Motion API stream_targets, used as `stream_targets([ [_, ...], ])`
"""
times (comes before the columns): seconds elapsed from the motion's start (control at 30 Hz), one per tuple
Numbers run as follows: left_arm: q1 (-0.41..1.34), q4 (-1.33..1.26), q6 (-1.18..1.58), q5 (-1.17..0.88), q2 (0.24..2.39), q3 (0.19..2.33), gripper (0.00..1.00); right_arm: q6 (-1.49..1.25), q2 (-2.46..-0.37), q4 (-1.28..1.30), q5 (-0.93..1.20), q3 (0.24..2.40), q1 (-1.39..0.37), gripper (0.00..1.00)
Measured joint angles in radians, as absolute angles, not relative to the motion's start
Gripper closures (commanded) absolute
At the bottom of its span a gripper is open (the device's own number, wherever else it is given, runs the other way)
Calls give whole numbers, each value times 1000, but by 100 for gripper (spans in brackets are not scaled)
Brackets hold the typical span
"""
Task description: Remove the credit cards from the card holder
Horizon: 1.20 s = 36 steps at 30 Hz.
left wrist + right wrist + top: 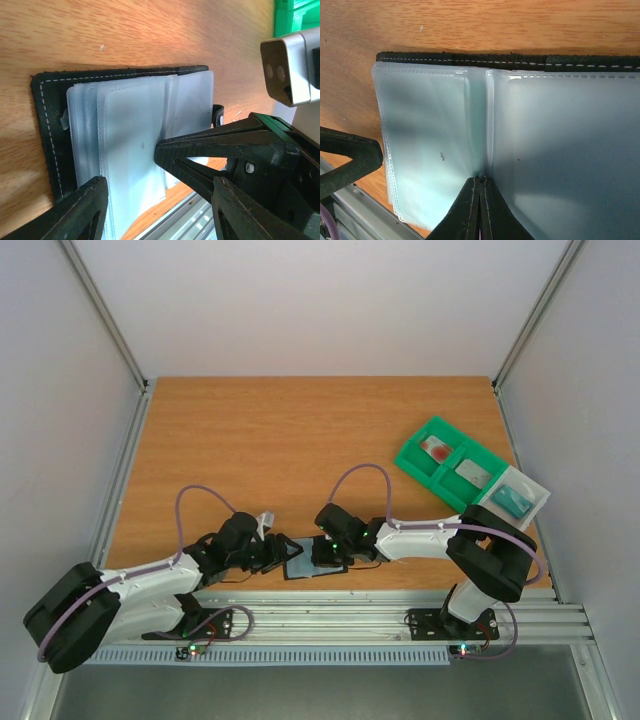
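Top view first: the card holder is lying open at the near edge of the bench, right between the two arms. The left pincer comes at it from one side and the right pincer from the other. The green tray sits well apart, off to the far right.

Left wrist view: the clear sleeves are fanned out over the black cover. The left pincer is spread, with its fingers either side of the sleeves' near edge and not pinching anything that I can see. My guess is it's lining up to grab a sleeve or card edge.

Right wrist view: the right pincer is pressed together, its tip planted on the fold between two sleeves. Looks like it's pinning the holder flat and open so it won't slide around.

The cards themselves? The sleeves are too cloudy, can't tell if any are inside.
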State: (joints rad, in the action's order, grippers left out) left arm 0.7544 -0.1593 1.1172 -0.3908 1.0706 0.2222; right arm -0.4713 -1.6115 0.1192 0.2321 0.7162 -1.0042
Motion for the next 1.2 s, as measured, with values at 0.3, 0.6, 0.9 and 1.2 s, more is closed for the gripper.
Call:
stream_targets([
  [0.3,754,-176,1119,-391,1093,222,39,-471,-1612,116,233,715,-1004,97],
  [0.6,754,-177,1124,-389,1105,222,36,-474,-1612,115,234,715,-1004,97],
  [0.9,754,-177,1137,-389,1106,222,34,-479,-1612,112,234,714,-1004,98],
  [1.2,754,-188,1140,-392,1116,222,38,-482,-1612,106,235,710,-1004,98],
])
